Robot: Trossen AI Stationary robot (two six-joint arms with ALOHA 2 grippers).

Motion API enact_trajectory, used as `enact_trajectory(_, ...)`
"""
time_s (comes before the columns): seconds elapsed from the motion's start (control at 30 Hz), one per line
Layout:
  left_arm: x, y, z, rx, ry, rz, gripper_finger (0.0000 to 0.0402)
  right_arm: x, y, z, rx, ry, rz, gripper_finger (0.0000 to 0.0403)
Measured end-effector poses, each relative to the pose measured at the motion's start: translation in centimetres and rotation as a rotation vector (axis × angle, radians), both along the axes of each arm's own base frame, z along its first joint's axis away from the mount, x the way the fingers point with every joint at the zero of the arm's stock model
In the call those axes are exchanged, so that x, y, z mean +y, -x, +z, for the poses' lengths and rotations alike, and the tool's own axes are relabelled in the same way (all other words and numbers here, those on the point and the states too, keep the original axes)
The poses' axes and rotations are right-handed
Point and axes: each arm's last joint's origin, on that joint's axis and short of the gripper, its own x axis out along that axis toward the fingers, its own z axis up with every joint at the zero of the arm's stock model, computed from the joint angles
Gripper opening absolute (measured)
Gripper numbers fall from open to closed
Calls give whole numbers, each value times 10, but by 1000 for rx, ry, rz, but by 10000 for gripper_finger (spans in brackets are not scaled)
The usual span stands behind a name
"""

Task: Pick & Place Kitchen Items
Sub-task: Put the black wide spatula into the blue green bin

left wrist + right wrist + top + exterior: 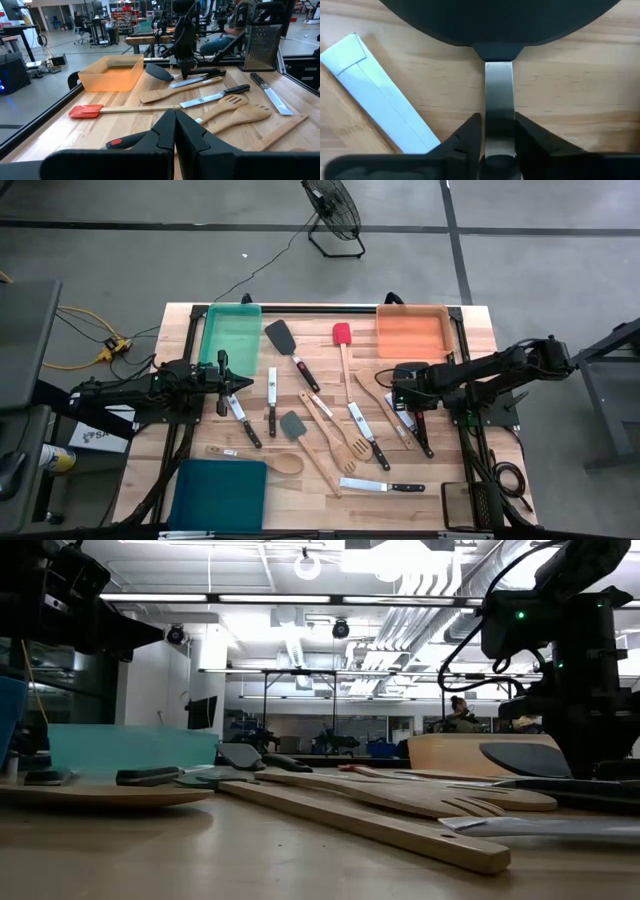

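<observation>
Three trays (231,330) are sitting on the table: green, orange, teal. Roughly a dozen utensils are lying between them, five knives (390,486) and one red spatula (342,334) among them. Left gripper (224,381) is hovering near the green tray. Left wrist: jaws are sitting fully shut, empty. Right wrist: right gripper (497,137) is closing on the black spatula's steel neck on the table.

Black spatula head (495,20): cut off by upper frame edge, right wrist view. Knife blade (380,95): handle outside frame, lower left. Teal tray (218,495): lower edge in frame, high view. Background person (458,712): too small to tell.
</observation>
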Motion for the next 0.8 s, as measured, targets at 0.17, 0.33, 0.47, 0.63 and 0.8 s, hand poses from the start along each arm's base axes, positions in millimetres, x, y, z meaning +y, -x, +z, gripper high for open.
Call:
enact_trajectory(0.17, 0, 0, 0, 0, 0, 1, 0, 0, -1, 0, -10, -1, 24, 63)
enact_trajectory(0.33, 0, 0, 0, 0, 0, 0, 0, 0, 0, 1, -26, -1, 28, 63)
enact_trajectory(0.47, 0, 0, 0, 0, 0, 1, 0, -1, 2, 6, -59, 21, 33, 63)
enact_trajectory(0.63, 0, 0, 0, 0, 0, 1, 0, 1, -3, 22, -143, 80, 63, 63)
enact_trajectory(0.8, 0, 0, 0, 0, 0, 0, 0, 4, -12, 42, -235, 174, 101, 63)
